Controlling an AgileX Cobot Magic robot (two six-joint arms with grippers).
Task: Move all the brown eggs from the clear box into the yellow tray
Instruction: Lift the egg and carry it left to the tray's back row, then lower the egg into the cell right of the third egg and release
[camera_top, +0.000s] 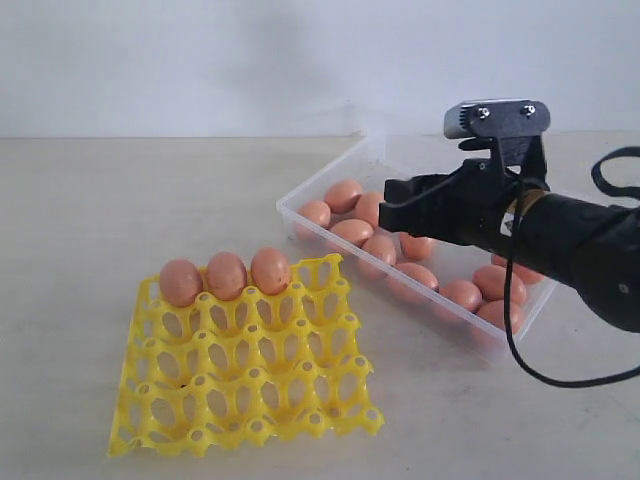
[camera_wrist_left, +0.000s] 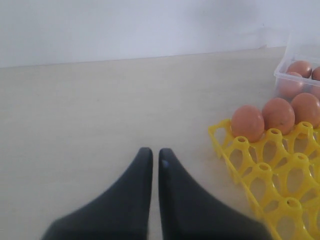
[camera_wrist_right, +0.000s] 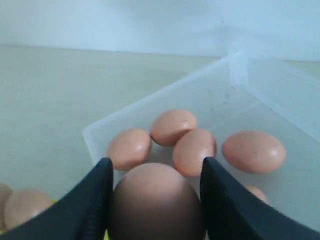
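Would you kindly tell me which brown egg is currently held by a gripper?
The brown egg clamped in the right gripper; the others lie in the clear box or sit in the yellow tray.

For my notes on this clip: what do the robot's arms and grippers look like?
The right gripper has matte black, tapered fingers on a thick black arm. A silver-grey camera box sits on a black bracket above the wrist; a thin black cable loops below it. The left gripper shows the same black pointed fingers. A small white label is visible on the right arm.
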